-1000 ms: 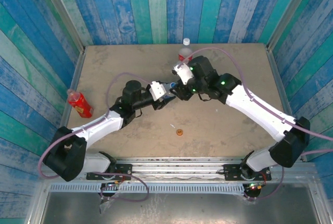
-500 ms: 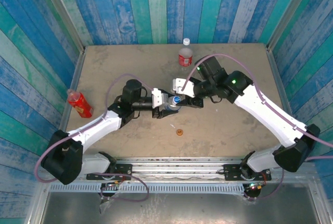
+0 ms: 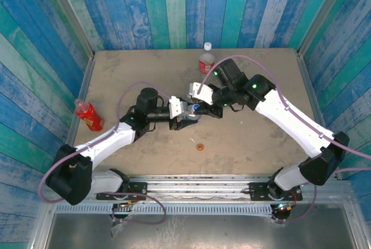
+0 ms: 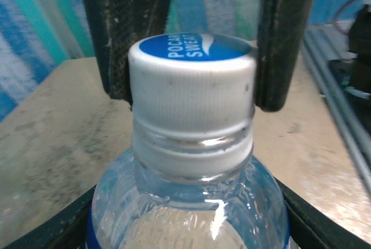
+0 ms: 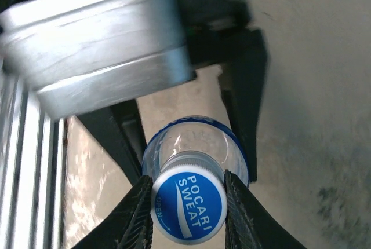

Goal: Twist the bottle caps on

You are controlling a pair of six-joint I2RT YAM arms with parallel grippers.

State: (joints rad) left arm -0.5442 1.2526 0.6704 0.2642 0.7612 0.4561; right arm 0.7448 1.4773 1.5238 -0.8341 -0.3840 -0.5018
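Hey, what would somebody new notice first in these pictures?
At the middle of the table, both arms meet over one small blue-labelled bottle: the left pincer grips its body, the right pincer pinches its Pocari Sweat cap. A slim red bottle sits at the left edge, a red-labelled bottle at the far edge, and an orange cap nearer the front.
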